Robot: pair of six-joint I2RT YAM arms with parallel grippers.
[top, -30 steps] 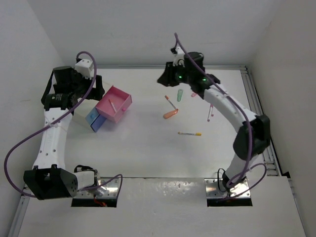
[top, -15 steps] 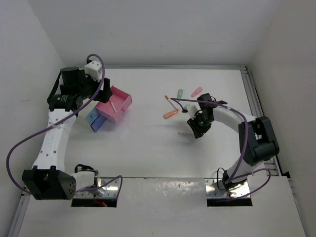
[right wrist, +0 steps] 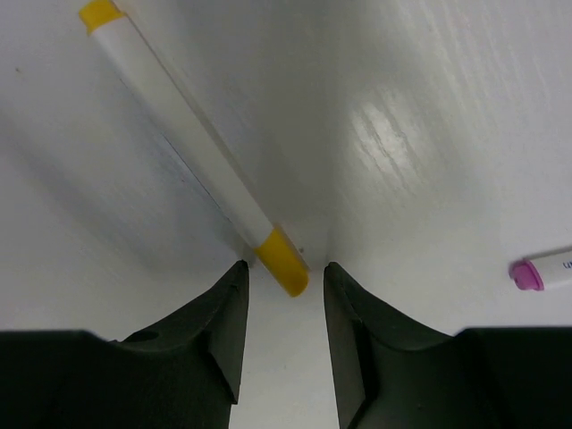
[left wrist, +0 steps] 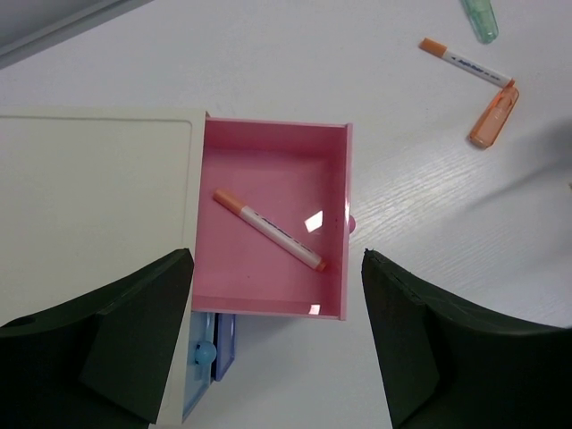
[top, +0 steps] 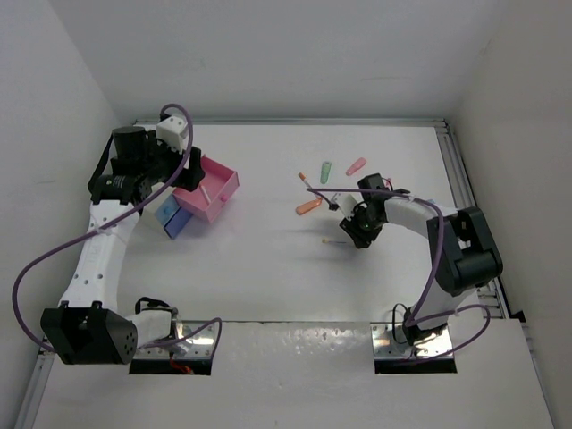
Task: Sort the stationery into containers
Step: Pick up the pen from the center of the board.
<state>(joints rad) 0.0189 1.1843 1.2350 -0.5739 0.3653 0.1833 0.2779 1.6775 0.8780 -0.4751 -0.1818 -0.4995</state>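
Nearest you, the right gripper (right wrist: pixel 284 277) is down at the table with its jaws part-way apart, clamping nothing. The yellow-capped pen (right wrist: pixel 183 134) lies flat between them, but only its end cap sits in the gap; the white barrel runs off at a slant, up and to the left in the right wrist view. Judging from that, closing here is the main risk: you would pinch the very tip, so the pen may pivot, squirt out, or hang and swing once lifted. A pink-tipped pen (right wrist: pixel 541 268) lies near the right finger, apart from it; a sideways shift could nudge it.

Further back on the left, the blue box (top: pixel 174 221) sits against the pink box (left wrist: pixel 268 170), which already holds one orange-tipped pen (left wrist: pixel 268 231). The left gripper (top: pixel 183 170) hangs above that box, spread wide and empty. If you bring a pen there, the arms could meet over it.

Farthest, the orange marker (top: pixel 308 207), another orange-tipped pen (top: pixel 307 181), the green piece (top: pixel 326 168) and the pink piece (top: pixel 356 165) lie loose, unsorted.
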